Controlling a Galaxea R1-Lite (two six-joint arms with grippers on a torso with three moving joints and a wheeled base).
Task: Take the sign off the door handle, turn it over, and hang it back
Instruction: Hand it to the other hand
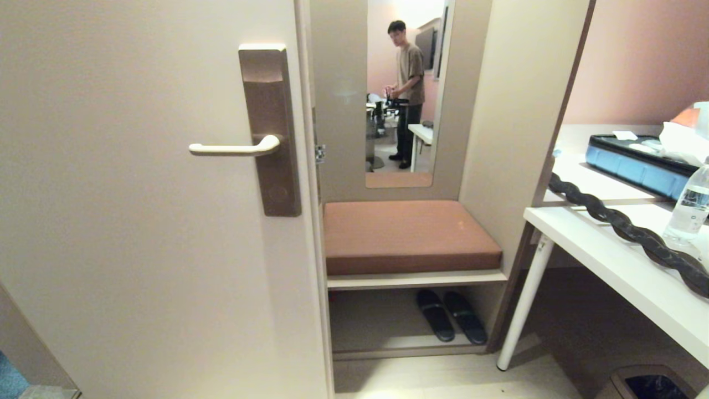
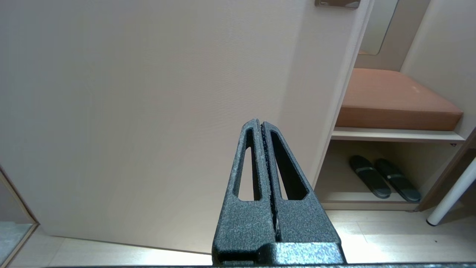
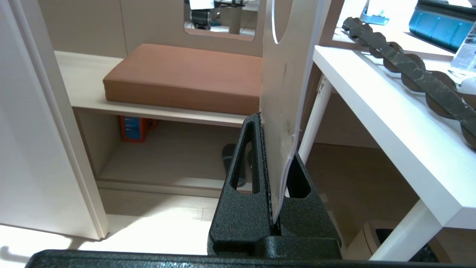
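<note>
Sign [image 3: 284, 85] is off the door handle [image 1: 235, 148], pinched by its lower end in the right gripper [image 3: 275, 156], low and out of the head view, near the white counter [image 3: 375, 123]. Its long axis stands upright, running straight out from the fingers toward twelve o'clock, hole end uppermost, presumably so the hole can meet the bare lever. Which face is outward I cannot tell. Left gripper [image 2: 262, 130] is closed on nothing, pointing at the door [image 2: 148, 111].

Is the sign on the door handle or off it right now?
Off. The door handle is bare, and the right gripper is shut on the sign.
</note>
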